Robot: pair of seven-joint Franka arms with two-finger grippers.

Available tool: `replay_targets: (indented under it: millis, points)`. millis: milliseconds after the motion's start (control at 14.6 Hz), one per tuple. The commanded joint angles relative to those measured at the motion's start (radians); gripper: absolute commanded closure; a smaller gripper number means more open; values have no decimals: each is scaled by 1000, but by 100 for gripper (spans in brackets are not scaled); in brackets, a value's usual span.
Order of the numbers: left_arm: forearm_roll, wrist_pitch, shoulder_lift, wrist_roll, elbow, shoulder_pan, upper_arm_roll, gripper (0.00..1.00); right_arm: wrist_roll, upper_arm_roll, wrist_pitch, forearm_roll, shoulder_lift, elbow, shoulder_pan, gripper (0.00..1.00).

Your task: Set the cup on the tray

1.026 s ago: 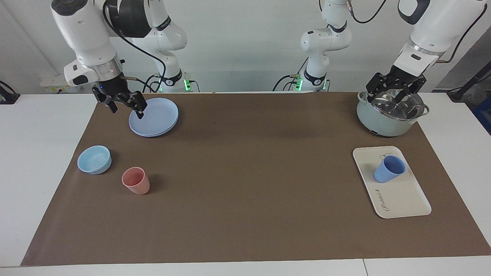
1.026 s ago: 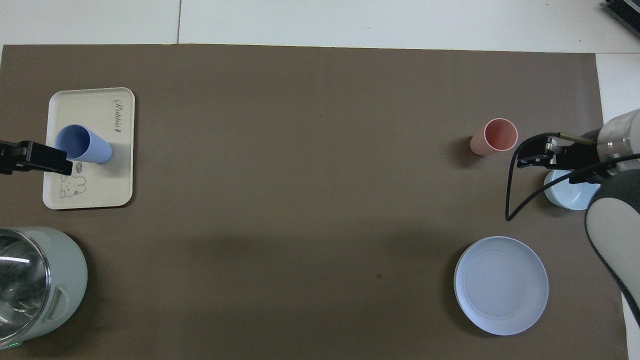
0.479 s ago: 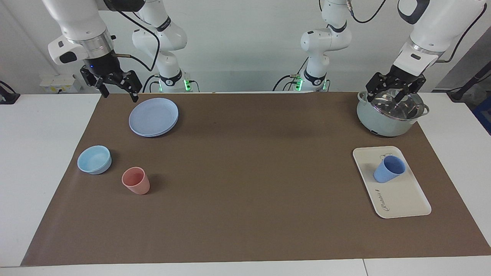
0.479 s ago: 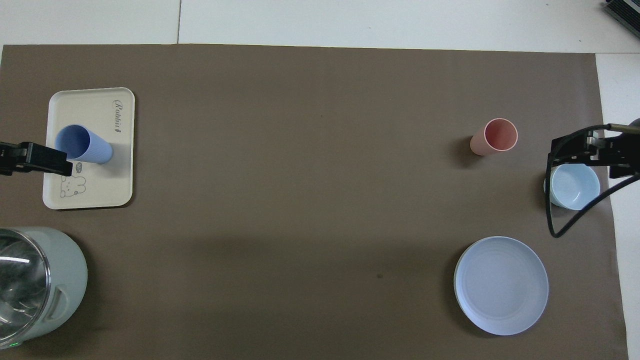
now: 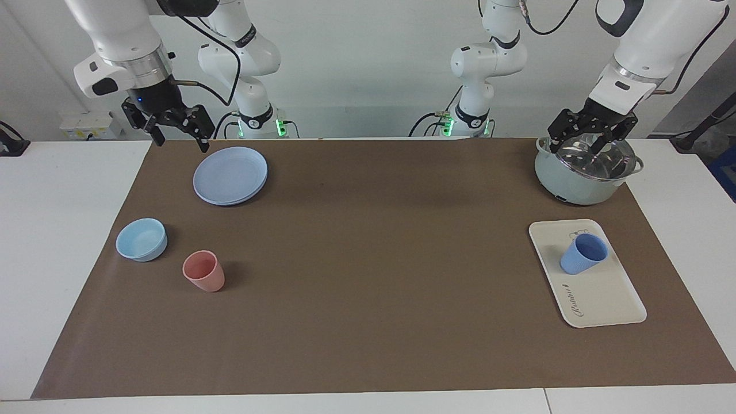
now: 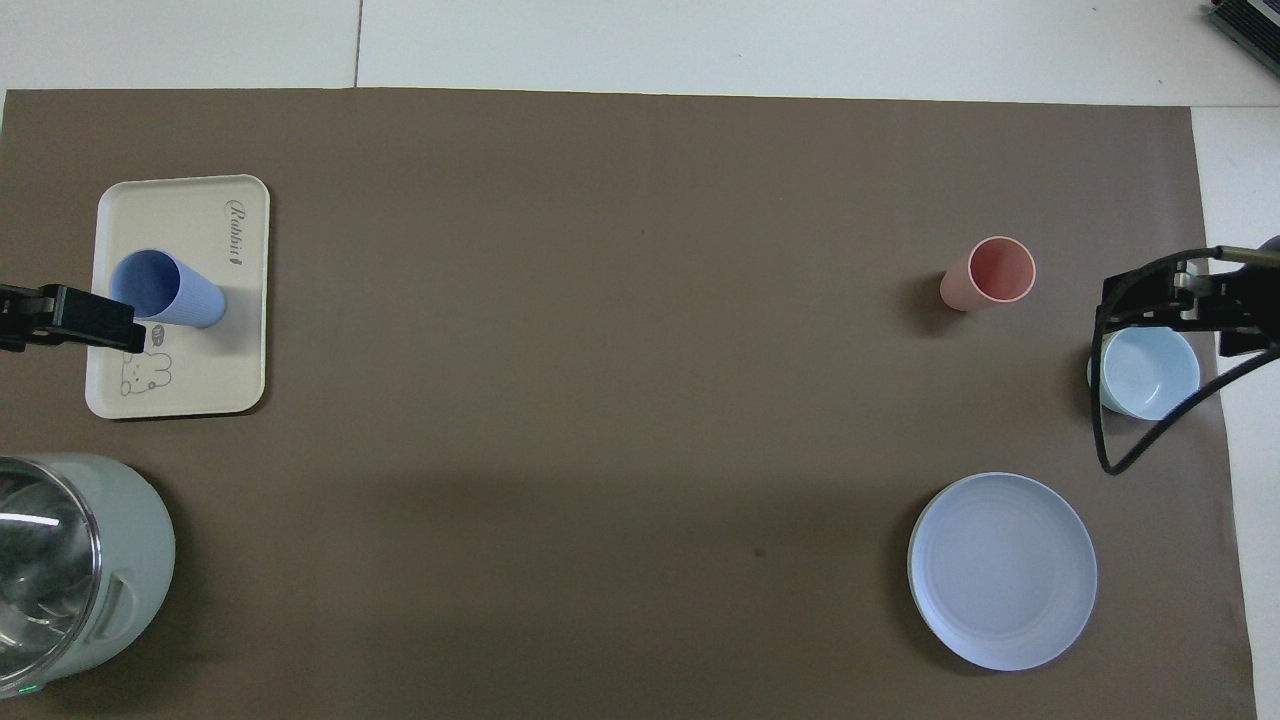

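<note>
Cup [image 5: 583, 254] stands upright on the tray [image 5: 604, 299], at the left arm's end of the mat in the facing view. The left gripper [image 5: 582, 140] hangs over the tray, fingers spread and empty; the right gripper [image 5: 175, 133] hangs beside the plate [image 5: 230, 175], also spread and empty. From overhead, the cup [image 6: 165, 290] sits on the tray [image 6: 215, 370], farther from the robots than the pot [image 6: 75, 570].
</note>
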Motion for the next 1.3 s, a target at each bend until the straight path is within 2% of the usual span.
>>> replay_targets:
  millis: [0, 410, 1231]
  points:
    - [18, 2, -31, -13, -34, -12, 5, 0, -34, 19, -29, 6, 34, 52, -14, 0]
    - [18, 2, -35, 0, -37, -12, 3, 0, -20, 13, -62, 36, -9, 2, -11, 0]
    - [20, -1, -35, 79, -36, -10, 5, 0, -23, 14, -61, 43, -12, -7, -10, 0]
